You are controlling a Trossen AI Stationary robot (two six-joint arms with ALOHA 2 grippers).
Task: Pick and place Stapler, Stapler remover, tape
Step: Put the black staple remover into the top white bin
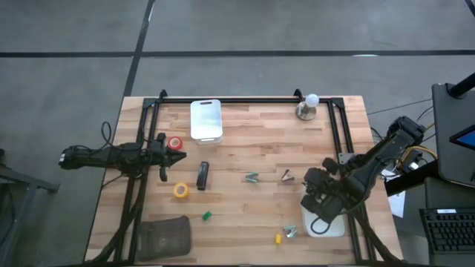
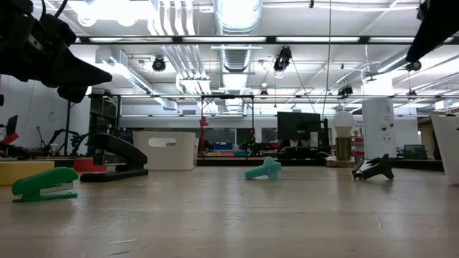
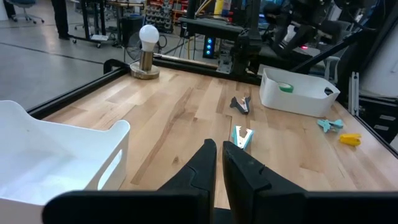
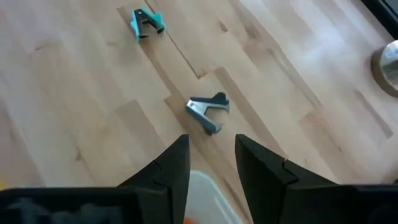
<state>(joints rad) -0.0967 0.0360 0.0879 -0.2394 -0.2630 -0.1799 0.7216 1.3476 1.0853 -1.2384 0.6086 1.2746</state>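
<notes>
The black stapler (image 1: 202,176) (image 2: 115,158) lies flat on the table's left-centre. One red tape roll (image 1: 175,144) and the yellow roll (image 1: 181,190) lie near it. A green roll (image 3: 285,88) sits inside the near-right white bin (image 1: 335,225). A teal stapler remover (image 1: 252,176) (image 3: 242,138) and a dark one (image 1: 286,176) (image 4: 208,111) lie mid-table. My left gripper (image 1: 164,156) (image 3: 219,155) is shut and empty, hovering just in front of the red roll. My right gripper (image 1: 315,194) (image 4: 211,162) is open and empty above the near-right bin's rim, short of the dark remover.
A second white bin (image 1: 206,119) stands at the far edge and a bulb lamp (image 1: 308,106) at the far right. A small green stapler (image 1: 207,216), a yellow piece (image 1: 278,238) and another teal remover (image 1: 289,232) lie near the front. A dark mesh holder (image 1: 165,236) sits near-left.
</notes>
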